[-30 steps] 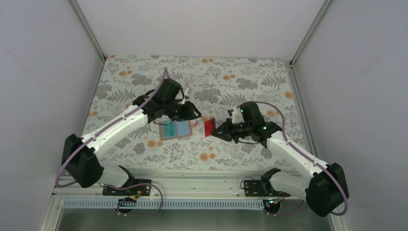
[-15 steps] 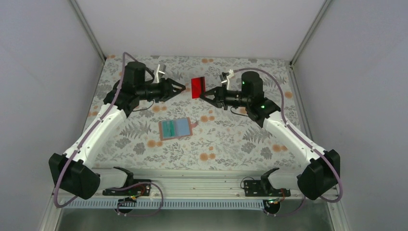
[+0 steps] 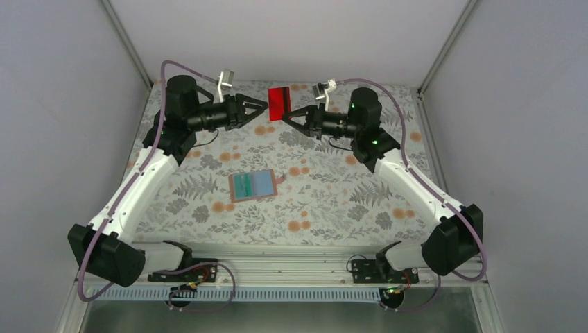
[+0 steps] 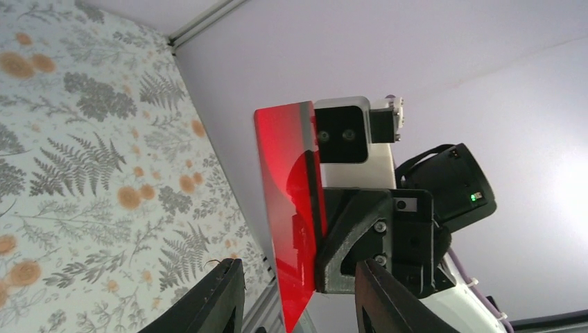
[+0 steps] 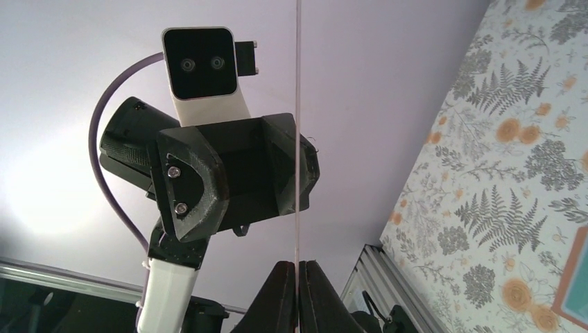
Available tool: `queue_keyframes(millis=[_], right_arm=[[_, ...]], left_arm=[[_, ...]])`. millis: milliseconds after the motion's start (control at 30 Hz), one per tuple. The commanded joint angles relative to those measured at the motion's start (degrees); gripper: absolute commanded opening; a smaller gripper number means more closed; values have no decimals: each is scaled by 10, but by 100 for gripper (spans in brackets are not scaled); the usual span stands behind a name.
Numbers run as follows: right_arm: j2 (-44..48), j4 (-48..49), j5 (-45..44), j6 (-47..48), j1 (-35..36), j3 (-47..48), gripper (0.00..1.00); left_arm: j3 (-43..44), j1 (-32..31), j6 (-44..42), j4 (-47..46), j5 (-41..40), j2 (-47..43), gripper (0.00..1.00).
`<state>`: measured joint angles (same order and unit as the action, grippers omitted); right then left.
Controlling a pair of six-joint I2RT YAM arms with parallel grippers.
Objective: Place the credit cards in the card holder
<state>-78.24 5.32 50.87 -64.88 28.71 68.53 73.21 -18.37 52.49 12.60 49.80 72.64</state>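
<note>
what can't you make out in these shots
- Card holder: too small in the top view to count the teal cards in it; the right wrist view's edge cuts it off.
- Red card: edge-on in the right wrist view, face unseen there.
- Right gripper: one finger shows only dimly through the red card in the left wrist view.

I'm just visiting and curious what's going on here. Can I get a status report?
Right gripper shut on red card, held up off the table. Left gripper open, empty, facing the card. Card holder flat on table, neither gripper near it.
</note>
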Motion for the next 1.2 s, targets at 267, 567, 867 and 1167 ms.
queue_keyframes(millis=[267, 567, 867, 1167], right_arm=[[-18, 64, 55, -17, -2, 39, 4], [-24, 72, 73, -18, 5, 45, 4], [-33, 65, 80, -10, 13, 56, 4], [-53, -8, 96, 34, 19, 83, 4]], left_arm=[[36, 4, 3, -32, 23, 9, 36], [31, 3, 15, -59, 34, 11, 26], [15, 3, 28, -74, 39, 2, 13], [4, 2, 34, -77, 39, -5, 2]])
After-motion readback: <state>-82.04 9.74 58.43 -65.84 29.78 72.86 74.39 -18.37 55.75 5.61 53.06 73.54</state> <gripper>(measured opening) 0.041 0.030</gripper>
